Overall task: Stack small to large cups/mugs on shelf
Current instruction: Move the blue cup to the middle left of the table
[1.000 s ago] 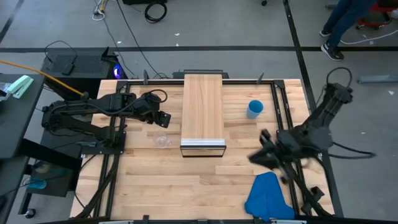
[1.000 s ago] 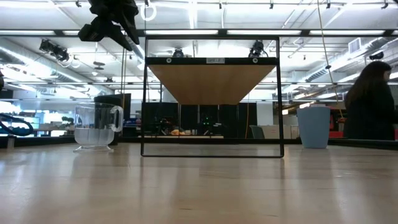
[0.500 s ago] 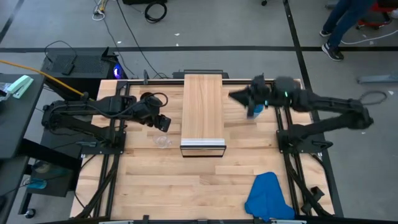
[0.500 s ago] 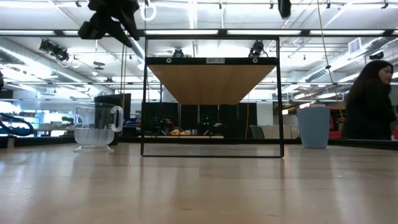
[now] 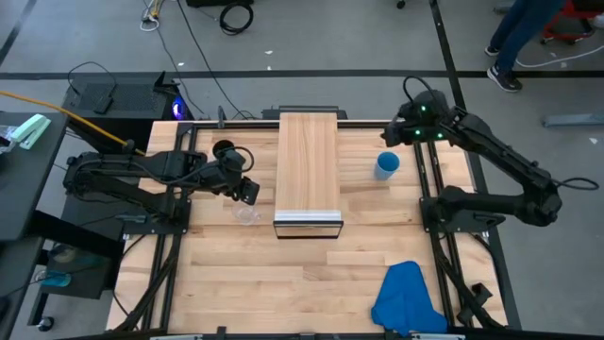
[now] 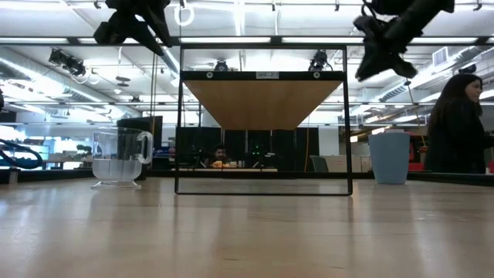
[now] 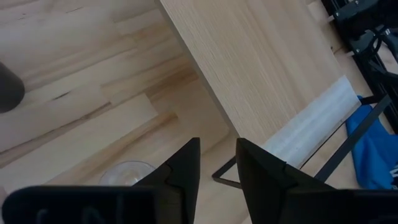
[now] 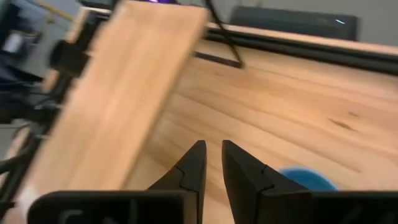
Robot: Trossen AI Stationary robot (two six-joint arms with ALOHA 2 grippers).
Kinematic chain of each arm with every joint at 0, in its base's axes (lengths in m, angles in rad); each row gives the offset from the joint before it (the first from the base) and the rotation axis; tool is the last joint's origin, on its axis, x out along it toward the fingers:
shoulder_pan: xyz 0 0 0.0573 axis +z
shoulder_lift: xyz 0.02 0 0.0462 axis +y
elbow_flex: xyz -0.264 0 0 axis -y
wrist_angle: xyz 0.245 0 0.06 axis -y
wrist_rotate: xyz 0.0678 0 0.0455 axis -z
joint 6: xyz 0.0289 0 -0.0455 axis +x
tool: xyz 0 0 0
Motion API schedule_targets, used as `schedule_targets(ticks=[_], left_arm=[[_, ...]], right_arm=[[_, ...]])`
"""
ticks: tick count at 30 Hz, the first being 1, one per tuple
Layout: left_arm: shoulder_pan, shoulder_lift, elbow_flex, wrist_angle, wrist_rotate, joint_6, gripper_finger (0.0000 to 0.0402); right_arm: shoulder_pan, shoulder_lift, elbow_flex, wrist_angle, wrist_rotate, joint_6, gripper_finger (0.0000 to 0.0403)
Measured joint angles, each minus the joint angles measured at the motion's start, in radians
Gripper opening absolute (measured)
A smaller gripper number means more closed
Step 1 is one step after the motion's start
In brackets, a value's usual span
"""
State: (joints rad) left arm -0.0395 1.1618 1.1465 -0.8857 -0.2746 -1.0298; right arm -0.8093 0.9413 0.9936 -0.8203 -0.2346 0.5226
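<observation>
The left gripper's (image 7: pixel 214 163) jaws stood nearly together with a thin gap between them and nothing held. It hung above the counter (image 5: pixel 321 274) just over the glass mug (image 5: pixel 247 215), which stood on the boards near the shelf's (image 5: pixel 308 170) front corner on the left side. The black cup (image 5: pixel 224 151) stood farther back on that side, close by the left arm.

The right gripper's (image 8: pixel 212 163) jaws were likewise almost closed and empty. It hovered high above the far right part of the counter, just behind the blue cup (image 5: pixel 387 165), which stood on the boards beside the shelf and apart from it. A blue cloth (image 5: pixel 408 300) lay at the near right edge, well away from both arms. In the low view a person (image 6: pixel 460 127) stood in the room beyond.

No cup was on the shelf yet, so the task looked barely begun. The likely trouble lay in the narrow jaws: either gripper would need to open before coming down, or the tips would strike a rim and tip the cup over. The glass mug seemed the riskier, being smooth and hard to judge by eye, with a handle that could catch a finger. The shelf's raised front edge could also snag a cup carried too low.
</observation>
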Motion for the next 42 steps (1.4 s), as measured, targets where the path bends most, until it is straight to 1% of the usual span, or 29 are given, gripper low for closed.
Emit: schedule_targets(ticks=[4, 9, 16, 22, 31, 42], left_arm=[[0.000, 0.000, 0.000, 0.000, -0.006, 0.002, 0.0114], [0.000, 0.000, 0.000, 0.000, -0.014, 0.002, 0.0111], [0.000, 0.000, 0.000, -0.001, -0.023, 0.005, 0.0114], [0.000, 0.000, 0.000, -0.002, -0.033, 0.021, 0.0110], [-0.028, 0.000, 0.000, -0.028, -0.037, 0.021, 0.0114], [-0.056, 0.000, 0.000, -0.033, -0.043, 0.020, 0.0112]], right_arm=[[-0.031, 0.001, 0.000, -0.060, 0.011, -0.005, 0.0058], [-0.061, 0.019, 0.000, -0.200, 0.112, -0.066, 0.0058], [-0.074, 0.064, 0.000, -0.356, 0.163, -0.147, 0.0058], [-0.074, 0.115, 0.000, -0.368, 0.160, -0.207, 0.0074], [-0.074, 0.224, -0.001, -0.369, 0.161, -0.212, 0.0117], [-0.074, 0.310, -0.002, -0.351, 0.184, -0.213, 0.0120]])
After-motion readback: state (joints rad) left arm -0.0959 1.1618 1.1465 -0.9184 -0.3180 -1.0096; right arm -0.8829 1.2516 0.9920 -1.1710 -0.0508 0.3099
